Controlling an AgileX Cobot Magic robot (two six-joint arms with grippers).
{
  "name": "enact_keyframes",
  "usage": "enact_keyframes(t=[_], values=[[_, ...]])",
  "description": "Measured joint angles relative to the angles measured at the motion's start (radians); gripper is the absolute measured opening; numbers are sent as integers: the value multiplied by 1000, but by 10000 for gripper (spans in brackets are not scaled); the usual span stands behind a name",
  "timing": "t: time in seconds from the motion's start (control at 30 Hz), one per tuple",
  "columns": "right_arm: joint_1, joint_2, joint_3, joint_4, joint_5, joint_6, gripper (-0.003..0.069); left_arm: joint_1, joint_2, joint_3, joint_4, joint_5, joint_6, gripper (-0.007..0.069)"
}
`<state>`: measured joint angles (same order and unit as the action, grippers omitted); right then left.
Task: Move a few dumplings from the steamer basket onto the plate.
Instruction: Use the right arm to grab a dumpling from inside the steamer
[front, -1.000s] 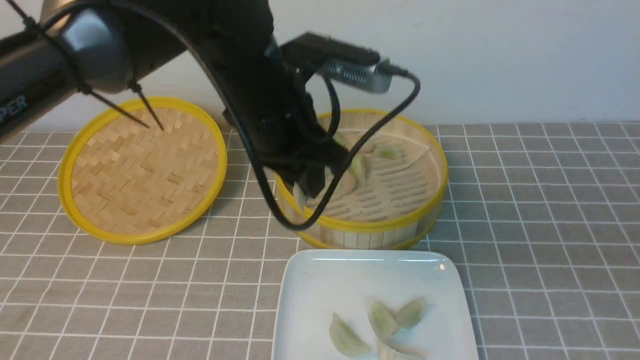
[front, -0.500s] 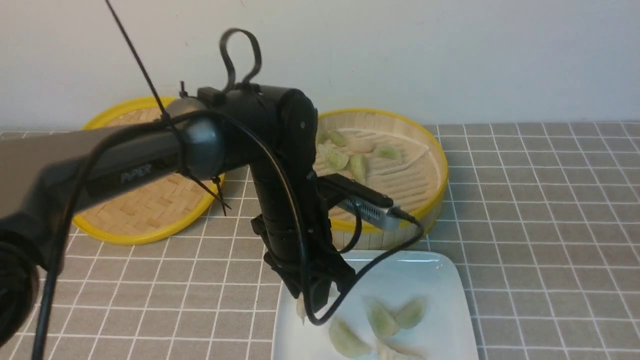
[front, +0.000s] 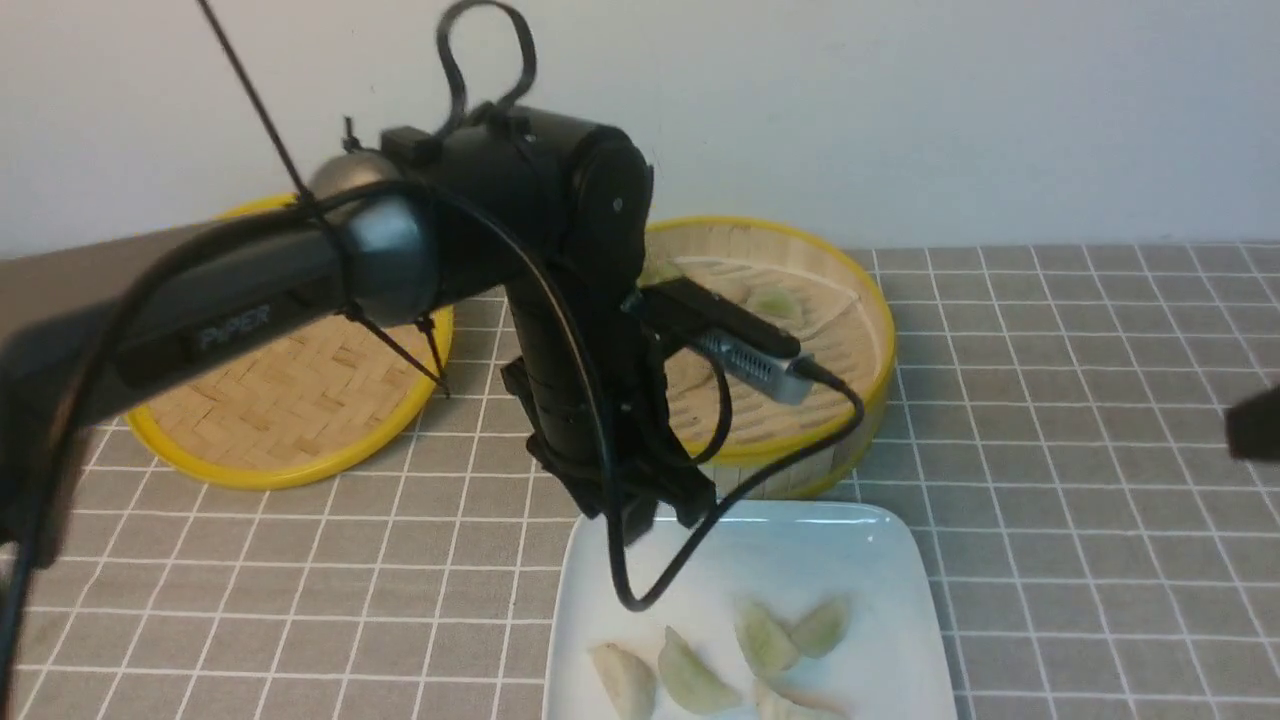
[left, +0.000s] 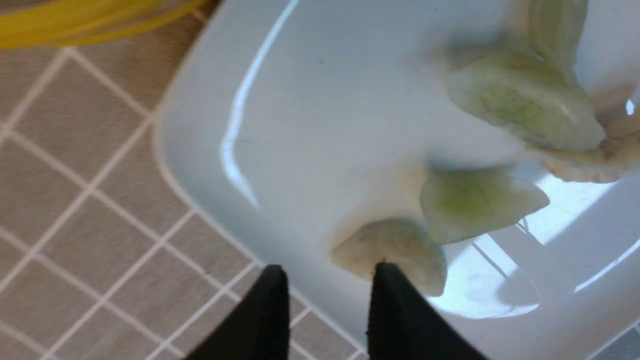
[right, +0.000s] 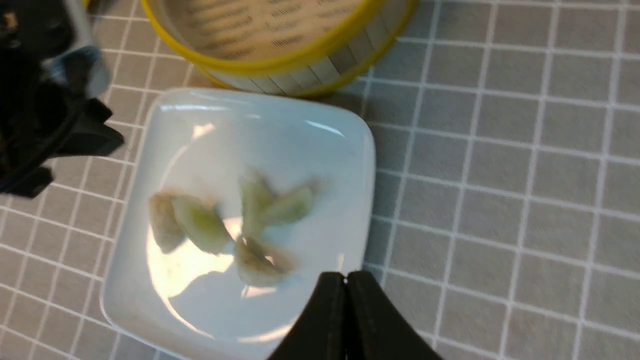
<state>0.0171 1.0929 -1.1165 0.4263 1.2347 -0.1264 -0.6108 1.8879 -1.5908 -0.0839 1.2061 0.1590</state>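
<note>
Now the left arm (front: 250, 300), the largest thing in the front view, holds the left gripper (front: 665, 515) over the far left corner of the plate (front: 800, 560). Its jaws are spread with nothing between them. In the left wrist view a whitish dumpling (left: 390, 250) lies flat on the plate just past one of the fingertips (left: 395, 310), apart from it and touching a green dumpling (left: 475, 202).

Half a second ago that gripper was down at the plate with the whitish dumpling at its tips. It has since risen, the dumpling lies free, and the plate has five dumplings where it had four. A dark blur has also come in at the right edge of the front view.

The grey checked tablecloth (front: 1050, 500) carries everything. The woven lid (front: 290, 410) lies to the left, partly behind the arm. The steamer basket (front: 790, 245) stands just beyond the plate. The arm and its wrist camera (front: 740, 345) hide much of the basket floor, and one pale green dumpling (front: 775, 300) shows inside. A black cable (front: 640, 590) loops across the plate's far left corner. The right gripper (right: 345, 282) hovers to the right of the plate, jaws pressed together and holding nothing.
</note>
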Motion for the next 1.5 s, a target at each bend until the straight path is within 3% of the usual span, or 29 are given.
enact_keyframes(t=[0.13,0.37,0.5,0.67,0.9,1.1,1.5], values=[[35,165,-122,4,-5,-13,-10,32,-146,9,43,10,-70,12],[199,462,-367,-86,-87,0,-8,99,-487,174,57,25,-153,-5],[241,590,-474,-133,-134,25,8,103,-609,265,57,31,-180,-5],[290,813,-659,-182,-202,37,83,103,-785,371,57,45,-219,-5],[340,1147,-967,-193,-221,18,302,103,-946,392,76,50,-263,-5],[347,1327,-1135,-192,-205,17,414,103,-999,392,107,52,-267,-5],[359,1420,-1183,-156,-170,10,416,103,-1008,400,122,53,-267,-5]])
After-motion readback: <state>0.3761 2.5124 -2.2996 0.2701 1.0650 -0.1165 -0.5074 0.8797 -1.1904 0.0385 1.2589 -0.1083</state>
